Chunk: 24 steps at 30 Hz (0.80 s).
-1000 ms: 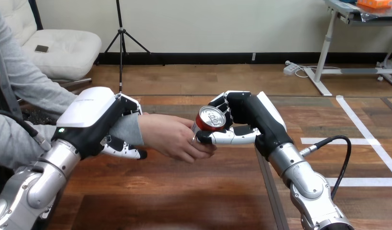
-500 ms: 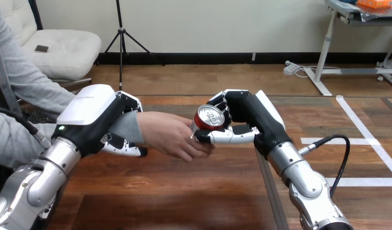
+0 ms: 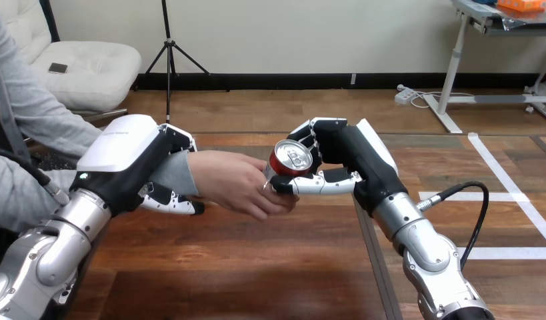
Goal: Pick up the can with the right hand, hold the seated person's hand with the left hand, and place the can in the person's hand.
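left hand is found nearest, above the desk, laid over the person's wrist with its fingers curled round beneath, so the wrist is enclosed from above and below. the holding step is judged done, though it is the wrist that is gripped and not the palm.

just beyond, the person's hand is stretched toward the middle of the desk and raised off the wood. its fingertips are set against the lower side of the can.

the can is carried in the air by the right hand, tilted so that its silver top is turned toward the camera. the thumb is pressed along its near side and the other fingers are wrapped round its far side, so the can is pinched between them. the pick-up is therefore judged complete, and the can is at the person's hand, the two touching. whether the person's fingers are closed round the can cannot be told, since its lower part is hidden behind them.

what is left, by this judgement, is the handover proper. the can is to be settled into the person's hand, the right hand's grip is to be loosened, and the weight is to be passed across while the wrist is steadied.
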{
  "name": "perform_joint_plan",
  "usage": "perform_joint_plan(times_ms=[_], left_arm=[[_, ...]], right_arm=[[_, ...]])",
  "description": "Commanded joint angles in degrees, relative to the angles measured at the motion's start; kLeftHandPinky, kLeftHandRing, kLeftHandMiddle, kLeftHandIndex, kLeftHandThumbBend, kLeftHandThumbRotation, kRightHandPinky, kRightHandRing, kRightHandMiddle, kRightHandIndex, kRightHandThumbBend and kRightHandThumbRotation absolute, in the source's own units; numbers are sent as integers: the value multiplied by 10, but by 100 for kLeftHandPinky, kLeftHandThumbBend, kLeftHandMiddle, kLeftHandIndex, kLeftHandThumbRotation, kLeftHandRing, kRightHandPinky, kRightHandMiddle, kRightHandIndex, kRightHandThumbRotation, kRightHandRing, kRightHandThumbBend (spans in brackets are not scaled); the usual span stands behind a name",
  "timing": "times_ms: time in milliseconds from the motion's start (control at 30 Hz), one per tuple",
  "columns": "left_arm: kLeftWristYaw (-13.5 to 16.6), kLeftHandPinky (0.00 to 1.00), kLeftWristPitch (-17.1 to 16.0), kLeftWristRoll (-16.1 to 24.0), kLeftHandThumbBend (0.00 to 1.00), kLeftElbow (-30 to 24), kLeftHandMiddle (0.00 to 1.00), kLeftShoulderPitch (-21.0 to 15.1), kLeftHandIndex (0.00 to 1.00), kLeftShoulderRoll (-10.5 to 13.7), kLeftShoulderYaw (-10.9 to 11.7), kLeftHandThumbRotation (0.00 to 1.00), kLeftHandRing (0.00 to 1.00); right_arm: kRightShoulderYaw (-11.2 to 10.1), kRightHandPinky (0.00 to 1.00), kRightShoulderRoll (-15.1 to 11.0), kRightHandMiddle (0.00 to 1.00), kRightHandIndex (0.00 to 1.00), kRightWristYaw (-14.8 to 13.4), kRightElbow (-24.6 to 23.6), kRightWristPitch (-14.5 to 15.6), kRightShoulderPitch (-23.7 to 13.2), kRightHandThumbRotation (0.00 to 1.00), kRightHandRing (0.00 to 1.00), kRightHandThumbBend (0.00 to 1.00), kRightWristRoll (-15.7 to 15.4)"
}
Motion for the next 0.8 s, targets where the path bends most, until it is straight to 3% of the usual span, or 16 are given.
perform_joint_plan(times_ms=[0, 300, 633, 767], left_arm=[[8, 25, -7, -8, 79, -31, 36, -47, 37, -10, 15, 0, 31], [-22, 29, 21, 0, 77, -53, 40, -41, 41, 0, 12, 0, 35], [-18, 38, 46, 48, 79, -80, 53, -35, 53, 12, 9, 3, 46], [-16, 42, 48, 56, 79, -83, 57, -32, 57, 12, 11, 7, 51]], right_arm=[[6, 31, 7, 42, 45, 2, -41, -13, -29, 0, 35, 67, 5], [3, 32, 8, 43, 46, 4, -45, -1, -26, 0, 36, 68, 10], [2, 37, 8, 47, 49, 4, -70, 40, -18, 0, 42, 74, 13], [1, 41, 7, 51, 52, 7, -81, 52, -14, 8, 47, 78, 14]])
